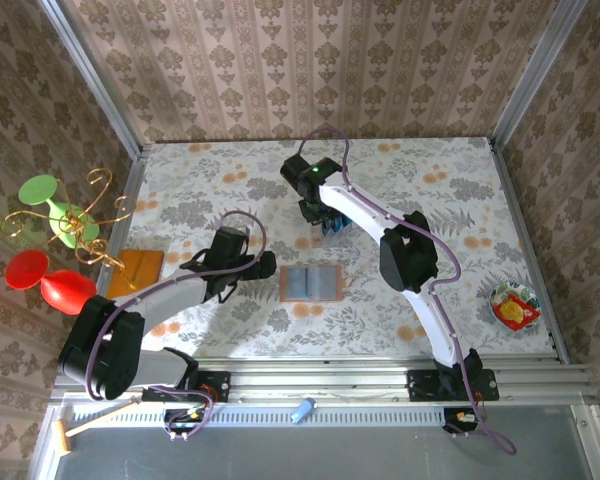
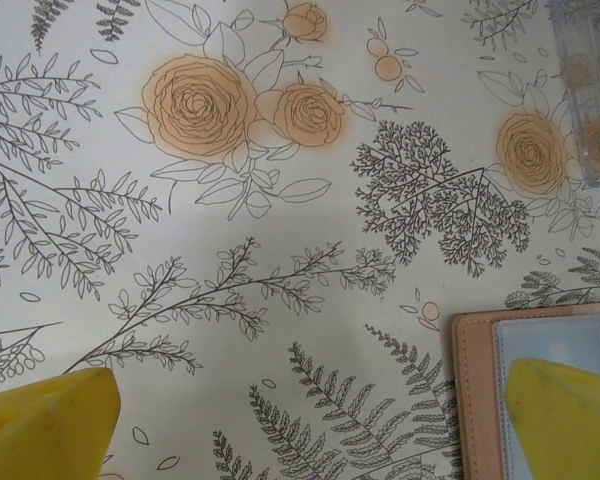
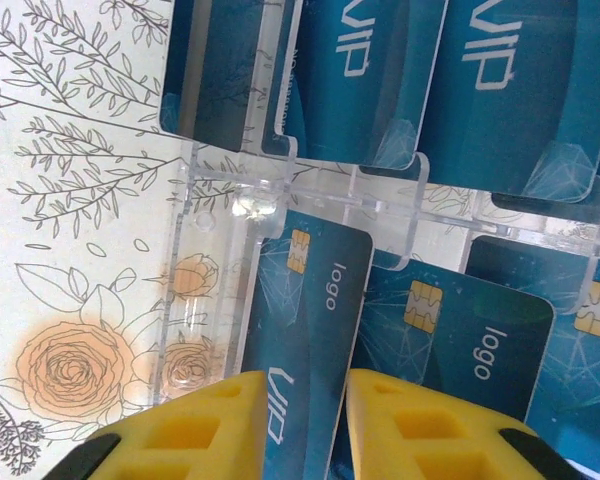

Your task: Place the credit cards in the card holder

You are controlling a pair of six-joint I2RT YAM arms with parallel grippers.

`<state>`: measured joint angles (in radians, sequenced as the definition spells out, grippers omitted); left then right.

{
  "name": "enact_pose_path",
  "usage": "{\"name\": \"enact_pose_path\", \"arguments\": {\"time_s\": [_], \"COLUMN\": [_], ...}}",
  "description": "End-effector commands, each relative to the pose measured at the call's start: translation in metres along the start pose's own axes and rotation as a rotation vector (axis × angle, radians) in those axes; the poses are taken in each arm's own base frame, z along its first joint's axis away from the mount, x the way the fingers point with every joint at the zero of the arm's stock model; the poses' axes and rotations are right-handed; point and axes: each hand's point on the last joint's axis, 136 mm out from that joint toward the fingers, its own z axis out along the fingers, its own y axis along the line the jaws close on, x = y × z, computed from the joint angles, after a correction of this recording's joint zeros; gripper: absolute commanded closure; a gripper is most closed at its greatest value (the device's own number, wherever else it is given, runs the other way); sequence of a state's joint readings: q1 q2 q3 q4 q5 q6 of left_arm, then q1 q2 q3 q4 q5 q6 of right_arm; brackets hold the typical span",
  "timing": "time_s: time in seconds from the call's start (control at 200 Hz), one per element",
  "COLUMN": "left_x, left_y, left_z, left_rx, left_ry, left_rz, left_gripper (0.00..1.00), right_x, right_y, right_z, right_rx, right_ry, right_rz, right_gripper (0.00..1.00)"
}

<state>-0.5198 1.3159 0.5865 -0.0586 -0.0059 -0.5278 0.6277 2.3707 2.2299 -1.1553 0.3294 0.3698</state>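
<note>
While the right hand [image 3: 308,405] straddles one of the credit cards [image 3: 315,290] standing in the clear rack [image 3: 215,190], its yellow fingers flank that card on both sides. Whether they press it firmly I cannot tell.

To do this step well, I judge that the pinch should land squarely on this one card, clear of the neighbouring card just beside it. The card should then be drawn straight out along its slot, so the rack is not dragged across the bench [image 1: 430,180].

The left hand [image 2: 310,425] is spread wide. The card holder [image 2: 475,400] lies open, grey inside up, partly beneath that hand's right finger.

The right wrist view gives the card's seat between the fingers. The top view instead shows the card holder lying back from the right hand, toward the arm bases, with the left hand at its side.
</note>
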Motion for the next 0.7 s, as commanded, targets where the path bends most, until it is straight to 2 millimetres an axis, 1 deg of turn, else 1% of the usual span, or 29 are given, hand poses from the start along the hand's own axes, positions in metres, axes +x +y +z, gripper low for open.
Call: {"name": "enact_pose_path", "arguments": {"time_s": [0.0,0.145,0.485,0.695], "left_x": [0.0046,0.0050,0.0057,0.0057], "left_y": [0.0052,0.0060,0.0063,0.0062], "left_z": [0.0027,0.0032,0.0038,0.0041], "left_rx": [-0.008,-0.009,-0.011,-0.010], "left_ry": [0.010,0.010,0.012,0.013], "left_rz": [-0.016,-0.016,-0.014,-0.014], "left_gripper": [0.00,0.00,0.00,0.00], "right_x": [-0.0010,-0.0011,-0.0021,-0.0010], "right_y": [0.0079,0.0072,0.0073,0.0104], "right_z": [-0.0072,-0.0072,-0.0043,-0.0022], "right_rx": [-0.031,-0.032,-0.048,-0.086], "right_ry": [0.000,0.001,0.006,0.020], "right_rz": [0.005,0.007,0.029,0.050], "right_gripper": [0.73,0.76,0.79,0.85]}}
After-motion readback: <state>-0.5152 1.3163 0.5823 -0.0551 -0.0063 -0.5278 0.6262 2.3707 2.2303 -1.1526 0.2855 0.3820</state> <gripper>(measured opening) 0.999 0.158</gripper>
